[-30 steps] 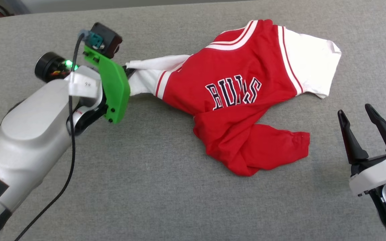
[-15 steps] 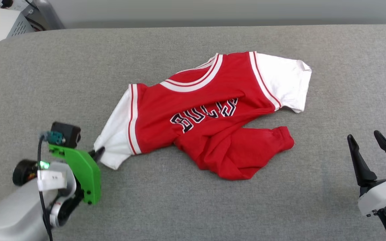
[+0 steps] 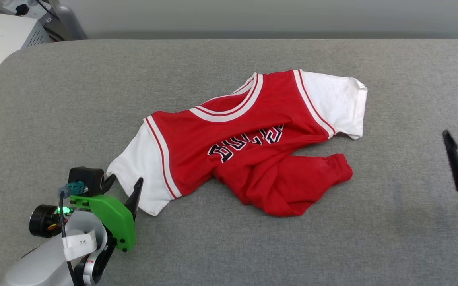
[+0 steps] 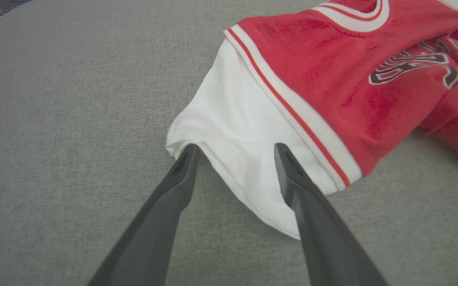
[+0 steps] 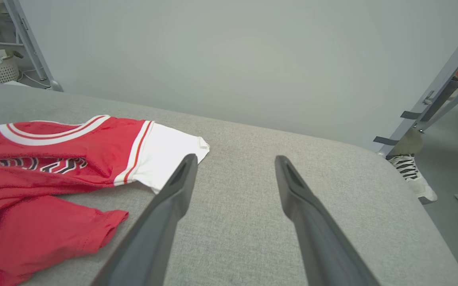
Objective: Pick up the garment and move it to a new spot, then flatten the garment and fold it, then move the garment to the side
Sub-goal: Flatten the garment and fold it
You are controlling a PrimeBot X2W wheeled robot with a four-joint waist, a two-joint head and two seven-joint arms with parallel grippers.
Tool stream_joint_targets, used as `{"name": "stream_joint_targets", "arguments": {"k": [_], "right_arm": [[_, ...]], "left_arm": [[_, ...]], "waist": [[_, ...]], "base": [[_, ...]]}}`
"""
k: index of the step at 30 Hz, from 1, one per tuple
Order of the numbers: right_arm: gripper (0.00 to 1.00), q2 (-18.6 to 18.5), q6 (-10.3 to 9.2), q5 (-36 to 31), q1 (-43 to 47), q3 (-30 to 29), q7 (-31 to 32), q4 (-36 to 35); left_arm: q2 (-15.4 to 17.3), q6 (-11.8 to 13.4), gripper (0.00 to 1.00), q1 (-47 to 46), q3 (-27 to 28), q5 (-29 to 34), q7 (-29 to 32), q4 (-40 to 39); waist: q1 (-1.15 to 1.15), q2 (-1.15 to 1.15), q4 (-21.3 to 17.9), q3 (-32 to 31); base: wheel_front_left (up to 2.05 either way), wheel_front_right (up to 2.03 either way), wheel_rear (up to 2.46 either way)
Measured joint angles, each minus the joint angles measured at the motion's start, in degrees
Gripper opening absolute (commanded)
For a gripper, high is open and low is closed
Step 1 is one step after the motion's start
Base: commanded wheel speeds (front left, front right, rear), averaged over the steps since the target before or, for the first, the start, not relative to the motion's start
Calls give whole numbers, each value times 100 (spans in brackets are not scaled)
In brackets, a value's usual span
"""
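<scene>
Garment (image 3: 245, 131) lies crumpled mid-surface (image 3: 229, 246), hem bunched. Left pincer (image 4: 235, 147) spread, tips astride the white sleeve (image 4: 237, 115) edge. Right pincer (image 5: 233, 157) spread, well apart from the garment.

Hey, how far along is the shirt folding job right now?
Done: the move looks finished, because the left claw, shut on the white sleeve a second ago, now stands open at its edge. In hand: nothing; the right claw hangs open beside the garment. Left: flattening, as the red lower half lies bunched and twisted, then the fold and the shift to the side.
</scene>
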Motion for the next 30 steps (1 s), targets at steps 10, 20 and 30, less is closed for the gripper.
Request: {"name": "stream_joint_targets", "arguments": {"k": [10,20,30], "right_arm": [[100,-1165,0,667,-1556,219,1376,-174],[100,-2153,0,2224,-3613,1833,4998,846],[100,-2121,0,2039,-4908,2544,5750,1808]], "left_arm": [[10,1168,100,-40,733,945,-639,-1066],[-846,1436,100,266,2293,2577,-643,-1967],[-1757,742,100,399,3279,3479,-643,-1917]], "waist": [[0,0,363,149],[0,0,753,854],[0,0,1147,1635]], "base": [[0,0,0],[0,0,0],[0,0,0]]}}
